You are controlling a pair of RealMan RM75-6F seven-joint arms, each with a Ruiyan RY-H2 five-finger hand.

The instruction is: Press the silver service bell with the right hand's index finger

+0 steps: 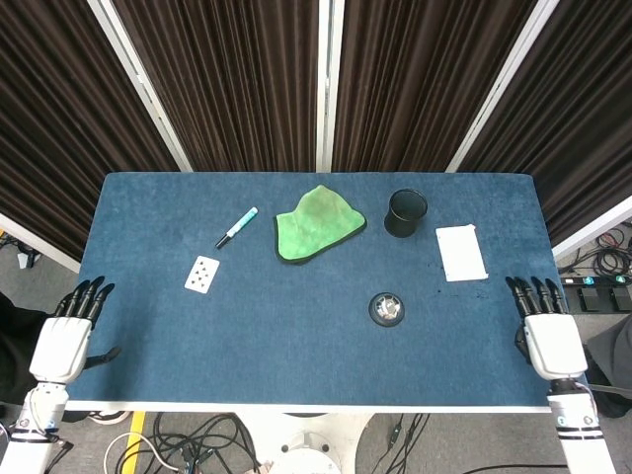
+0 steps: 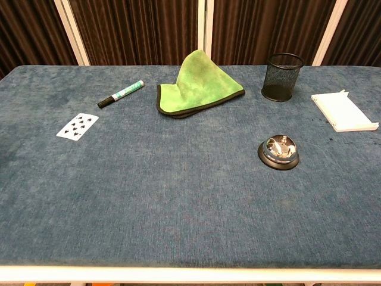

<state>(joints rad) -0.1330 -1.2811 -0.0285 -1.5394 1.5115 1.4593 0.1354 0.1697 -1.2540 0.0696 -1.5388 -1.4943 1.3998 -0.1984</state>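
Note:
The silver service bell (image 1: 386,309) with its black base sits on the blue table, right of centre; the chest view shows the bell (image 2: 278,152) at mid right. My right hand (image 1: 547,331) hovers at the table's right front corner, well to the right of the bell, fingers extended and apart, holding nothing. My left hand (image 1: 67,336) is at the left front corner, also open with fingers straight. Neither hand appears in the chest view.
A green cloth (image 1: 316,223) lies at the back centre, a black mesh cup (image 1: 406,212) to its right, a white pad (image 1: 461,253) at the right. A marker (image 1: 237,227) and a playing card (image 1: 202,274) lie at the left.

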